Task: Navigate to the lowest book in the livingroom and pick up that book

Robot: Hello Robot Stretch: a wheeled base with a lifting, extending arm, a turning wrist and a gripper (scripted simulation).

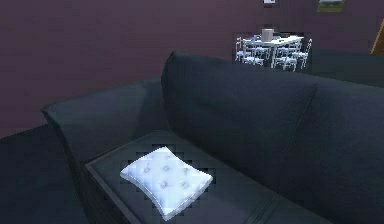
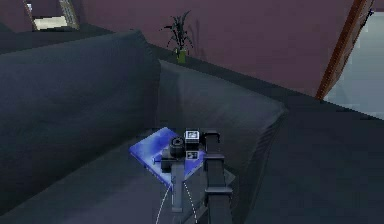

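Note:
A blue book (image 2: 152, 150) lies flat on the seat of a dark sofa (image 2: 80, 100), close to the corner where the seat meets the armrest. The arm (image 2: 214, 185) rises from the arm side view's bottom edge, and the gripper (image 2: 174, 156) sits at the book's right part, beside two white marked squares (image 2: 193, 135). The book rests on the seat right at the gripper, so I cannot tell whether the gripper holds anything, nor whether it touches the book.
The sofa (image 1: 250, 120) also spans the forward view, with a white tufted cushion (image 1: 167, 178) on its seat. Behind it stand a white table and chairs (image 1: 272, 50). A potted plant (image 2: 181, 35) and a brown door frame (image 2: 340, 50) lie beyond the sofa's armrest.

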